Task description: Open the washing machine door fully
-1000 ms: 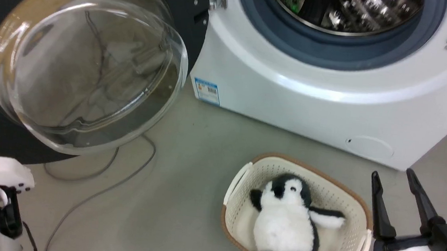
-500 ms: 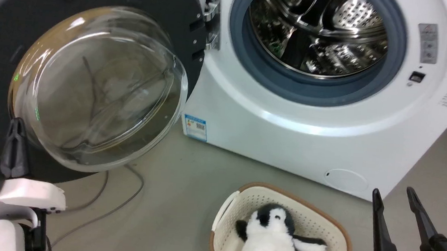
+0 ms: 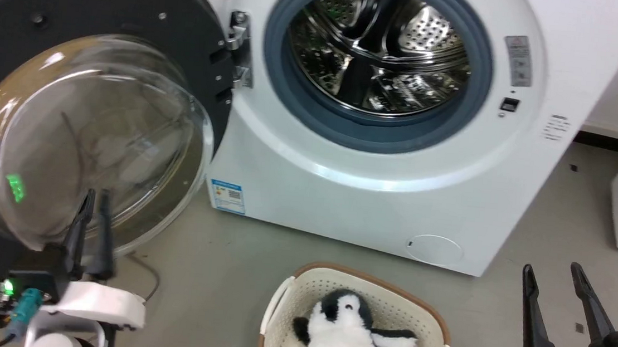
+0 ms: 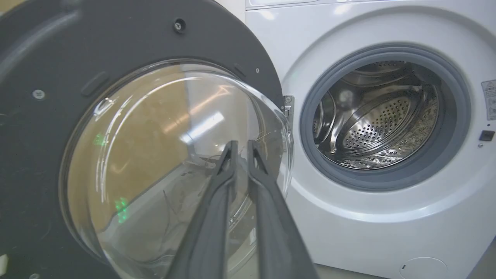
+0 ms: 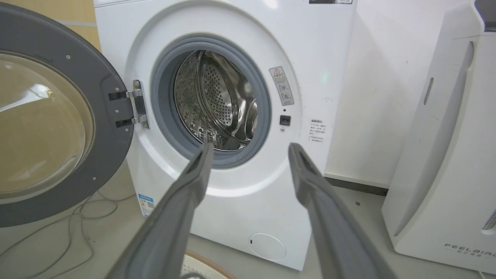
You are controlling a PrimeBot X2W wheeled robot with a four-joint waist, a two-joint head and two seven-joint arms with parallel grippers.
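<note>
One round, black-rimmed, glass-bellied washing machine door (image 3: 83,131) hangs wide open.

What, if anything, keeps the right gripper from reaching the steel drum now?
Probably nothing, so yes: the washing machine door is swung wide aside, the steel drum stands uncovered, and the open right gripper points toward it.

A smooth grey-green floor (image 3: 258,247) runs from near to far under soft, even light. On the far right a plain white wall (image 5: 372,97) meets it along a dark skirting strip (image 5: 356,183), and a tall white plastic appliance marked FEELBIRD (image 5: 438,155) stands just before that wall. On the far left is a tan wall panel (image 5: 66,9). On the near floor sits a cream perforated plastic basket with a brown rim (image 3: 409,311), holding a black-and-white plush penguin (image 3: 341,344).
</note>
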